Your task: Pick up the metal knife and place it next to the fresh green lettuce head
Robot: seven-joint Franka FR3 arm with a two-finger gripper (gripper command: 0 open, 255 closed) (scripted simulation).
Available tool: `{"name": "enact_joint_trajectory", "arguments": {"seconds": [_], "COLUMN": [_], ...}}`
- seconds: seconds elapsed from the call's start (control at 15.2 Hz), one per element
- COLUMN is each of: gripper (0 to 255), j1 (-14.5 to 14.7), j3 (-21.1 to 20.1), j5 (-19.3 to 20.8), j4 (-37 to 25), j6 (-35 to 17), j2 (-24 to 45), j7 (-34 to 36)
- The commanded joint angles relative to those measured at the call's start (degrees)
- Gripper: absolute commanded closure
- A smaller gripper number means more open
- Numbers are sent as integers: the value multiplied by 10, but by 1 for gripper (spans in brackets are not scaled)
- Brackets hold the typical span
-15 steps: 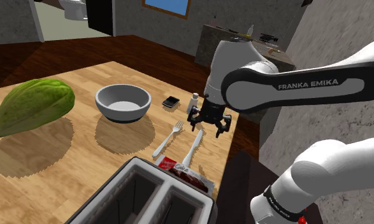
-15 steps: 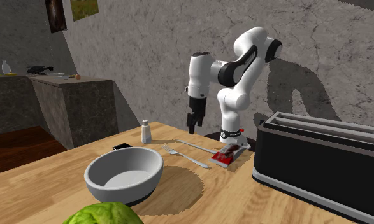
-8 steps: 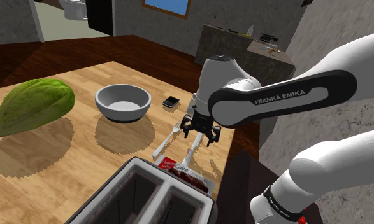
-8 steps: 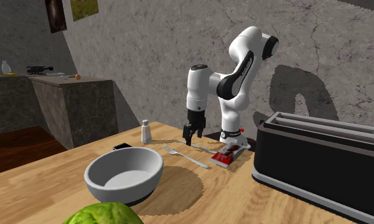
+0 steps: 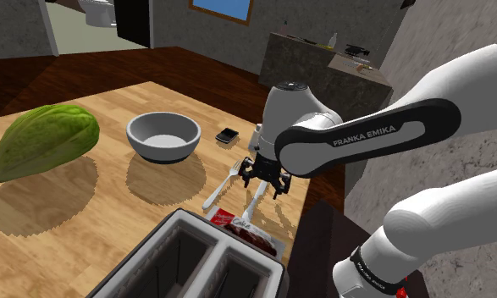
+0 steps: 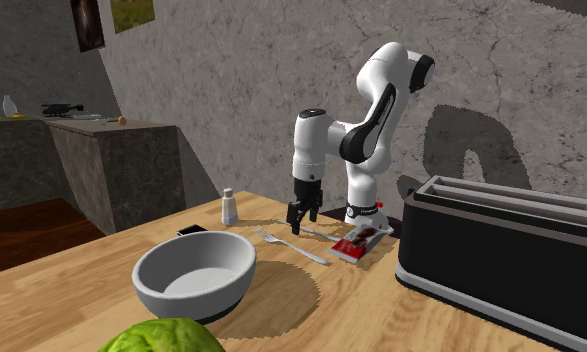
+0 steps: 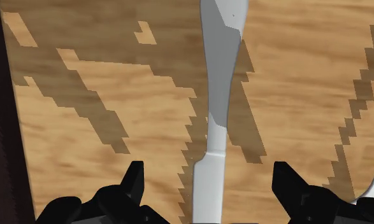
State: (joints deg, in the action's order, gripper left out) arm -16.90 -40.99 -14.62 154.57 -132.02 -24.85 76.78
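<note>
Even, fairly bright light makes the knife point(image 7: 220, 63) and bowl point(image 5: 162, 135) cast dark, stair-stepped shadows on the wooden table point(image 7: 300, 95).

Smooth pale-grey knife point(image 7: 218, 76) on a warm, grained wooden tabletop point(image 7: 83, 133) (matt throughout); matt black pincer point(image 7: 208, 170).

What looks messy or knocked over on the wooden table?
Nothing stands out. The round grey bowl and small white shaker stand upright; the pale grey fork and knife lie flat, side by side, with the open black gripper over the knife.
</note>
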Motion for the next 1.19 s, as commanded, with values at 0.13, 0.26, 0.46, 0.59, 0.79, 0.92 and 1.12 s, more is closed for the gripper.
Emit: {"name": "enact_joint_trajectory", "arguments": {"seconds": [0.13,0.26,0.46,0.59,0.79,0.92,1.12], "gripper": [255,255,255,255,255,255,255], "j1": [0,1,1,-6,2,6,11], "j3": [0,-1,5,5,4,12,23], "j5": [0,-1,-2,4,-2,-4,-5], "j4": [0,1,4,1,-3,-11,-22], "j6": [0,-1,1,-4,10,30,60], "j2": [0,0,-5,3,-7,-20,-39], "j7": [0,2,-6,-8,-2,-7,-13]}}
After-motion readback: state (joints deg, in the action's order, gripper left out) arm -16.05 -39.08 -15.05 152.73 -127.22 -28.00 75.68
